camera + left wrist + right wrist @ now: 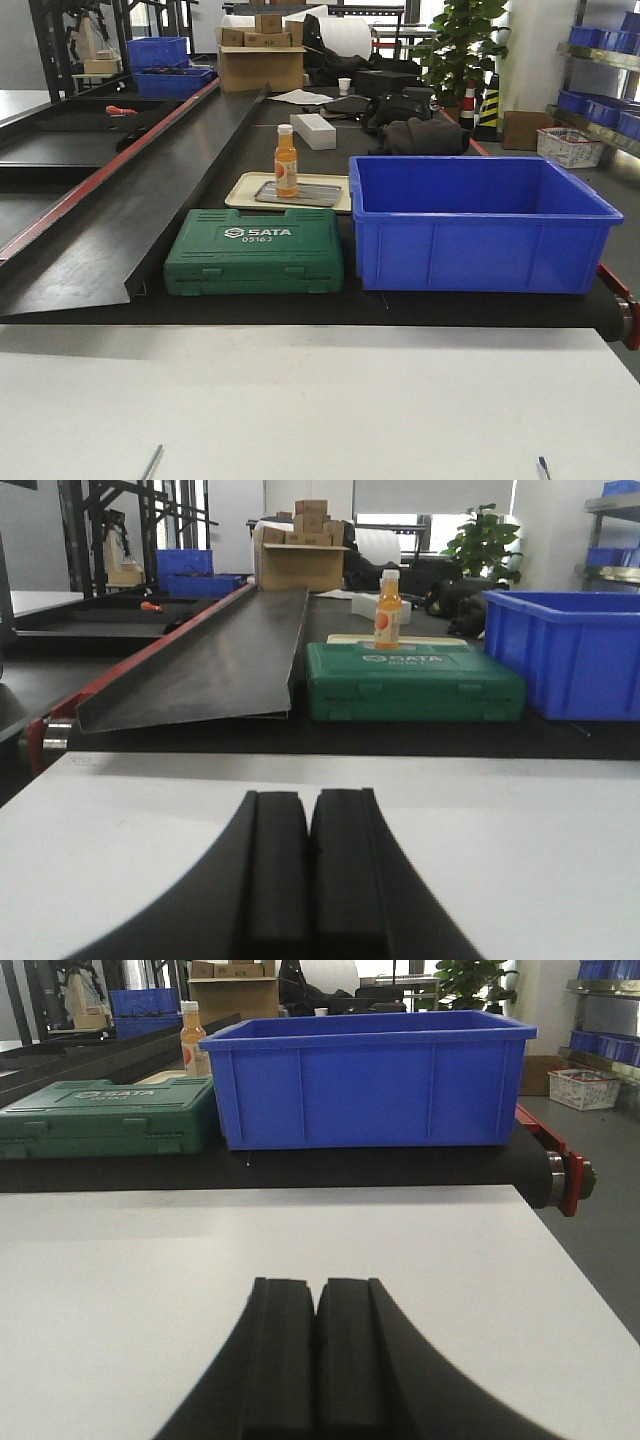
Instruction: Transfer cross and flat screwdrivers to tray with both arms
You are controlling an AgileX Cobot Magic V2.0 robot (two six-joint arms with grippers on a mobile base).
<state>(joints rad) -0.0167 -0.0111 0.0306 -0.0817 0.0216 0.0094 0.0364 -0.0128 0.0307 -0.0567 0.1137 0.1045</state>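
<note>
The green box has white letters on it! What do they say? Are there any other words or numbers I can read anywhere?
"SATA": white letters beside a small logo, on the lid of the green tool case.
"05163": smaller, just under it on the same lid.
Orange bottle: its label is too blurred to read.
Cardboard boxes at the back: their marks are too small to read.

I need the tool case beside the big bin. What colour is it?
The tool case is green with white lettering, clearest in the front view.
</note>
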